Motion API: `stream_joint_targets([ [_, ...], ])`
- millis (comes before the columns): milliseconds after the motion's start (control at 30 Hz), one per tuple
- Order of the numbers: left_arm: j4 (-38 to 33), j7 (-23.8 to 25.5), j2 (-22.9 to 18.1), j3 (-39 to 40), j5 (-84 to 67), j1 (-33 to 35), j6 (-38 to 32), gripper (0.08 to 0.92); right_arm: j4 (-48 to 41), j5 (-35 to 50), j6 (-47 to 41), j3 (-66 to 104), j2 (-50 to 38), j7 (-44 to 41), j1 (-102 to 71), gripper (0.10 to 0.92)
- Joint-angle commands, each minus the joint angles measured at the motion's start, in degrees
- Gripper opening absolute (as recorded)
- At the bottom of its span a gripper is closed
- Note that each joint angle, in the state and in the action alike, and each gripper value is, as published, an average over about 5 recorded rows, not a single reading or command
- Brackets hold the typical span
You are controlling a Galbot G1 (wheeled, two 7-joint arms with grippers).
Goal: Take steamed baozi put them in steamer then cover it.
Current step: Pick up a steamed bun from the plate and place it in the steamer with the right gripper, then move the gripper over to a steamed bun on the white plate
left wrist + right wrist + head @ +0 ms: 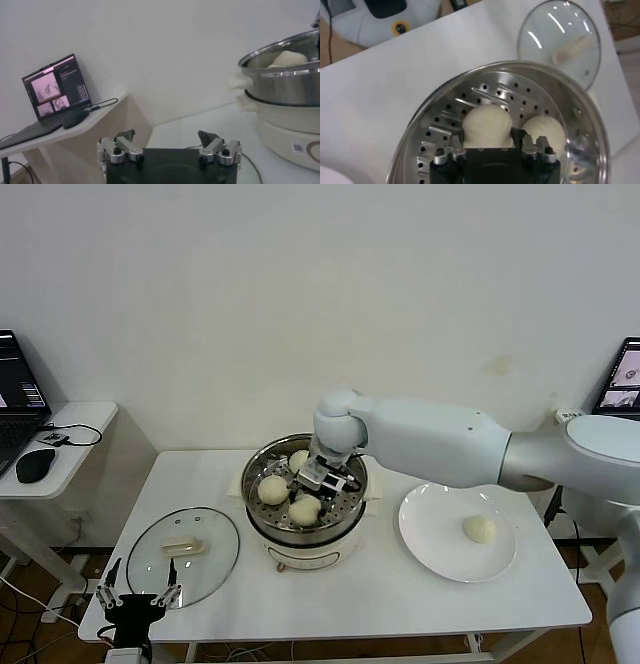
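Steamer [305,529]: shiny steel pot, white base, perforated tray, uncovered. Three cream-white baozi inside: one [487,125] between the right pincer [490,145] fingers, two just beside it. Fourth bao [480,529] well apart to the pincer's right, outside the pot.

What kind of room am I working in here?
Probably a lab or office test space, not a kitchen: bare white wall, folding white table, and laptops on side desks beside the steamer.
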Motion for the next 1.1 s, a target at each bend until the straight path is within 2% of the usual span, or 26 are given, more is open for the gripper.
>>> stream_joint_targets([
  [33, 0.02, 0.03, 0.0, 0.12, 0.11, -0.18, 0.09, 0.823, -0.08, -0.92, 0.1, 1.54, -0.76, -0.72, 1.24, 0.771],
  [100, 0.03, 0.07, 0.13, 0.13, 0.13, -0.3, 0.13, 0.823, 0.0, -0.18, -1.15, 2.78, -2.01, -1.02, 2.78, 0.807],
  [267, -0.2, 0.24, 0.75, 0.02, 0.04, -0.97, 0.38, 0.823, 1.46, 2.92, -10.45, 7.35, -8.21, -2.08, 6.05, 0.822],
  [400, -0.42, 0.42, 1.29, 0.17, -0.1, -1.42, 0.56, 0.823, 4.43, 7.44, -20.84, 8.89, -16.87, -1.11, 7.48, 0.823],
  [533, -0.21, 0.54, 1.86, 0.71, -0.2, -1.86, 0.64, 0.823, 7.94, 7.62, -26.52, 9.48, -26.39, 0.23, 5.71, 0.823],
  [700, 0.39, 0.57, 2.66, 1.77, -0.05, -2.35, 0.67, 0.823, 13.1, 4.47, -27.27, 17.78, -41.51, -0.03, -5.88, 0.823],
  [800, 0.73, 0.6, 3.02, 2.28, 0.1, -2.61, 0.72, 0.823, 14.88, 0.53, -25.56, 25.38, -47.22, -0.74, -15.28, 0.823],
  [933, 1.19, 0.6, 3.39, 2.77, 0.38, -2.65, 0.72, 0.823, 14.0, -4.83, -23.3, 31.59, -51.38, -1.4, -25.89, 0.823],
  [1100, 1.24, 0.55, 3.31, 3.18, 0.77, -2.18, 0.67, 0.823, 10.09, -9.5, -21.23, 37.91, -51.42, -1.06, -34.15, 0.823],
])
